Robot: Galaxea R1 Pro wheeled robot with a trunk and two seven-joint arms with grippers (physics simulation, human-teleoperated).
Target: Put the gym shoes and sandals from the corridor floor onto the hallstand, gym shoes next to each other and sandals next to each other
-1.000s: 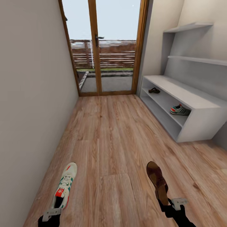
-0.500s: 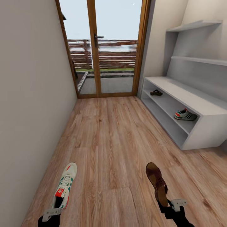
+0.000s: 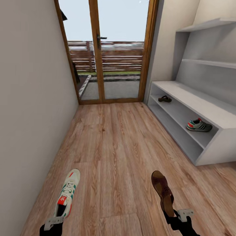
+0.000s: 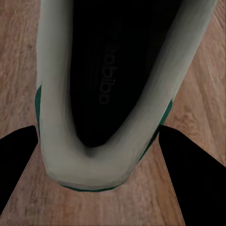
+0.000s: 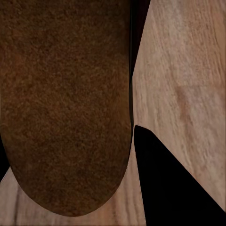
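**Shoes in both grippers, rack ahead on the right**

Wood-grain planks of the corridor floor point(image 3: 114, 147) ran from the robot to a glazed door with a brown timber frame point(image 3: 98, 52) at the far end, with a plain wall close on the left. Along the right wall stood the pale grey hallstand point(image 3: 209, 113), a low two-tier open bench with stepped wall shelves above it. On its inner shelf lay a dark sandal point(image 3: 164, 98) toward the far end and a grey gym shoe with dark stripes point(image 3: 199, 125) toward the near end, well apart from each other.

Near the robot, the left gripper point(image 3: 54, 223) was clamped on the heel of a second gym shoe point(image 3: 68, 192), its toe pointing away down the corridor. In the left wrist view the shoe's heel collar point(image 4: 89, 169) sat between the two black fingers point(image 4: 16, 160), with floor planks behind it. The right gripper point(image 3: 178, 214) was closed on the heel end of a second brown sandal point(image 3: 162, 191), which also pointed away from the robot. In the right wrist view the sandal's brown surface point(image 5: 66, 103) lay against one black finger point(image 5: 169, 183), the floor showing beside it
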